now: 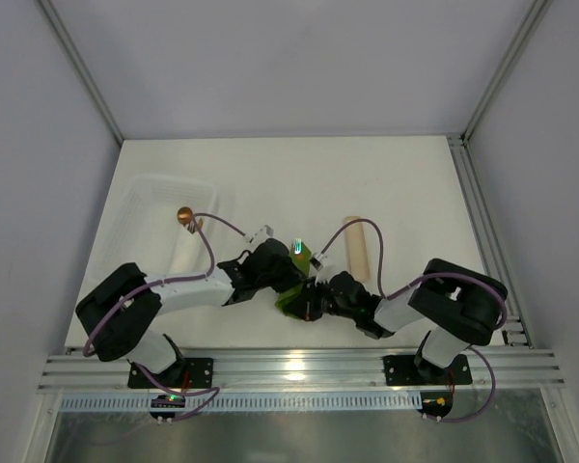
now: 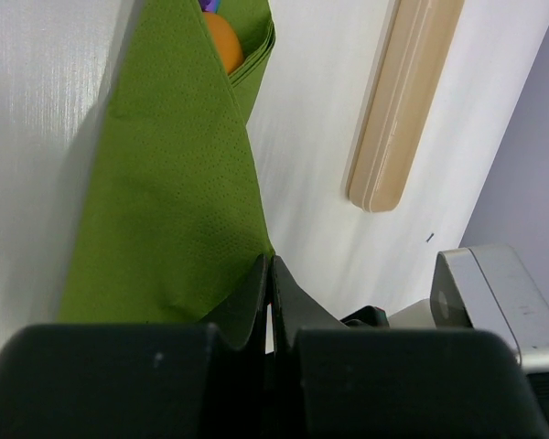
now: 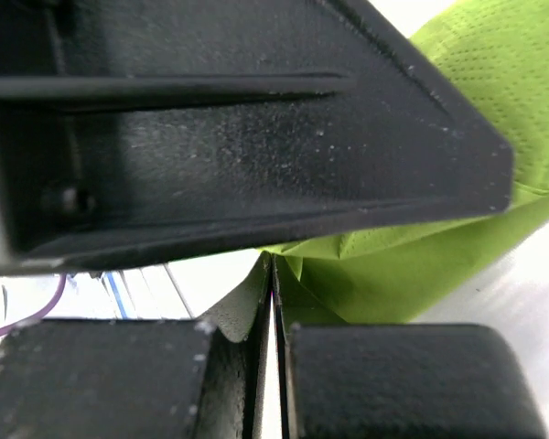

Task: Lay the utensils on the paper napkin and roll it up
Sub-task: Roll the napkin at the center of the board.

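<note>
1. left gripper (image 2: 270, 274): jaws pressed together, pinching the near edge of the paper napkin (image 2: 174, 201).
2. right gripper (image 3: 272, 270): jaws closed on a fold of the same napkin, just under the left gripper's body.
3. paper napkin: olive-green, folded into a long wrap, between both grippers at the near middle of the table (image 1: 270, 174).
4. orange utensil (image 2: 223, 44): end showing in the wrap's far opening.
5. beige bar (image 2: 398, 110): beside the napkin, not touching.
6. clear tray (image 1: 145, 203): well apart, left side.

Clear plastic tray (image 1: 152, 218) at left, copper ball (image 1: 185, 214) by its rim, beige case (image 1: 355, 249) right.
</note>
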Tool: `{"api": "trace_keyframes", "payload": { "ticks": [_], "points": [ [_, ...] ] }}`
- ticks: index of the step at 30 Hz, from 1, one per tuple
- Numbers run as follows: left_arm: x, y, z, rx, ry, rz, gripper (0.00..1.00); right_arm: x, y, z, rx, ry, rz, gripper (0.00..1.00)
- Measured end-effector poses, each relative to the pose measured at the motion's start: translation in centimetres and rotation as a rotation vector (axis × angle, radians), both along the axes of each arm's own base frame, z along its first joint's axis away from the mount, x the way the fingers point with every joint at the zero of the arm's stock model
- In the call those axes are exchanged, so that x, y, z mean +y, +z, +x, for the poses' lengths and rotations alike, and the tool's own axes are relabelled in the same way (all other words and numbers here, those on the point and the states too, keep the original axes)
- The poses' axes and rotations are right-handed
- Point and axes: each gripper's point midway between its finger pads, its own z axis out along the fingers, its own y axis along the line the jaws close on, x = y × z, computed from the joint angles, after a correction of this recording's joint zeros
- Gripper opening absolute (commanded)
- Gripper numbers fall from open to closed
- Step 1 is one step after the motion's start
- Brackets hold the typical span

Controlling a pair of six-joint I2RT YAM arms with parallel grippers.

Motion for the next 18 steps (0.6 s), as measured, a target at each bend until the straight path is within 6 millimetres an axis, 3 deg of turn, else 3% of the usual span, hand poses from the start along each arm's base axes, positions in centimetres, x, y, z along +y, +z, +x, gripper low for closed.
{"api": "trace_keyframes", "payload": {
  "ticks": [18],
  "points": [
    [0.5, -0.5, -0.1, 0.015, 0.023, -0.012, 0.0, 1.2, -1.0, 0.1, 0.033, 0.003, 0.002, 0.04]
  ]
}}
